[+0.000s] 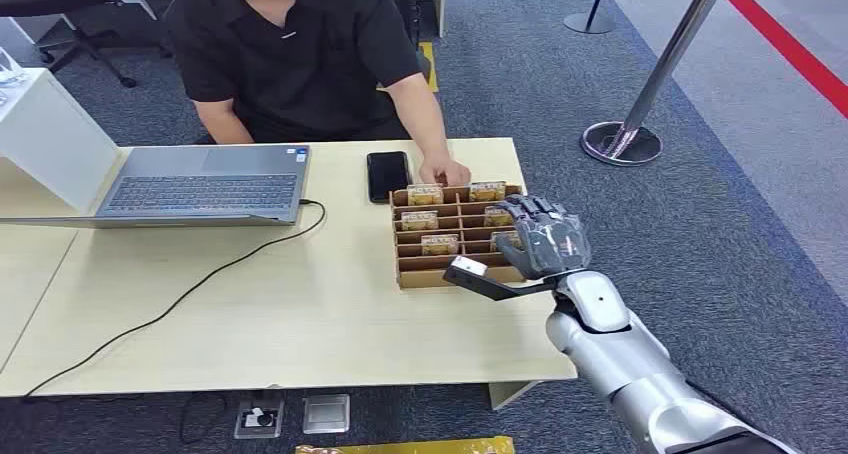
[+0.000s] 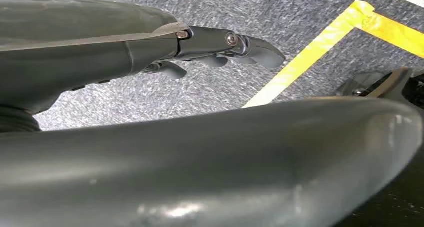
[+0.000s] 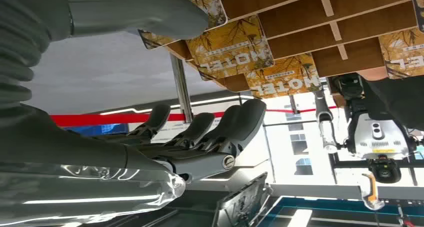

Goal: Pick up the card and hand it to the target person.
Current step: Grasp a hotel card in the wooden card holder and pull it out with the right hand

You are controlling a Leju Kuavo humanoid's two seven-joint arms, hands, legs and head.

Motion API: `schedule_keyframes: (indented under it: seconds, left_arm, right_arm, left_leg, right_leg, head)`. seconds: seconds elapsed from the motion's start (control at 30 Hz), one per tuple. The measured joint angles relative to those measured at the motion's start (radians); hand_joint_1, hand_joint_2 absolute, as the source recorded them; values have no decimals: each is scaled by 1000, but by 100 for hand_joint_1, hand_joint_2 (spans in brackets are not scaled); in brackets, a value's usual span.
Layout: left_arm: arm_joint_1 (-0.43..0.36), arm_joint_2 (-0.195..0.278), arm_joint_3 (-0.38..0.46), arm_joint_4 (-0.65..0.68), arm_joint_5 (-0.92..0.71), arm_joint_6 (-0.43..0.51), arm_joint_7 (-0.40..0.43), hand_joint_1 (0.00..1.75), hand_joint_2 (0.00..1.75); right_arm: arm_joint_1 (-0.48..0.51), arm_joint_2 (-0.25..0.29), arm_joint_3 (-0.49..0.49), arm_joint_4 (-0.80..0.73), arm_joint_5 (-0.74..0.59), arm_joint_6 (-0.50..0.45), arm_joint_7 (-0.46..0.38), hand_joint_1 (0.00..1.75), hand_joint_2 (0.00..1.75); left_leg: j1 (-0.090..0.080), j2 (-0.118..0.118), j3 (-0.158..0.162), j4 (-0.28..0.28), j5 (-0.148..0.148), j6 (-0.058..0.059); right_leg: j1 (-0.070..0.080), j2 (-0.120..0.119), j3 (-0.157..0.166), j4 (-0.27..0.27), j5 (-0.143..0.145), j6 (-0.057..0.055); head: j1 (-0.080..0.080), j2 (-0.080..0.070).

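Yellow hotel cards (image 1: 424, 195) stand upright in the brown cardboard slotted tray (image 1: 410, 273), easy to pinch, so I hover my empty, spread right hand (image 1: 540, 236) above them.

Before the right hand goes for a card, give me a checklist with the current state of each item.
1. Right hand over the card rack: ok, it hovers above the rack's right side.
2. Right hand free: ok, fingers apart, nothing in them.
3. Cards in the rack: ok, several stand in the slots.
4. Rack free of other hands: not ok, the person's hand rests at its far edge.
5. Which card the hand is lined up with: cannot tell, the hand hides the slots beneath it.
6. Left hand out of the way: ok, it hangs over the carpet, holding nothing.
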Motion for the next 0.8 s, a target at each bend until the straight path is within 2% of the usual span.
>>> schedule_keyframes:
  seconds: [0.13,0.27,0.4,0.8]
  left_arm:
    - [0,0,0,0,-2,0,0,0,0]
    - [0,0,-1,0,-3,0,0,0,0]
    - [0,0,-1,0,-3,-1,0,0,0]
    - [-1,0,-2,0,-8,-6,1,0,0]
  right_arm:
    - [2,0,0,0,7,-2,8,69,175]
    - [7,-1,-1,0,20,-2,17,65,175]
    - [13,-2,-1,0,30,-2,22,41,175]
    - [29,-1,-3,10,104,-6,60,38,175]
  left_leg:
    - [0,0,0,0,0,0]
    - [0,0,0,0,0,0]
    - [0,0,0,0,0,0]
    - [0,0,0,0,0,0]
  right_leg:
    - [0,0,0,0,0,0]
    - [0,0,0,0,0,0]
    - [0,0,0,0,0,0]
    - [0,0,0,0,0,0]
  head:
    - [0,0]
    - [0,0]
    - [1,0]
    - [0,0]
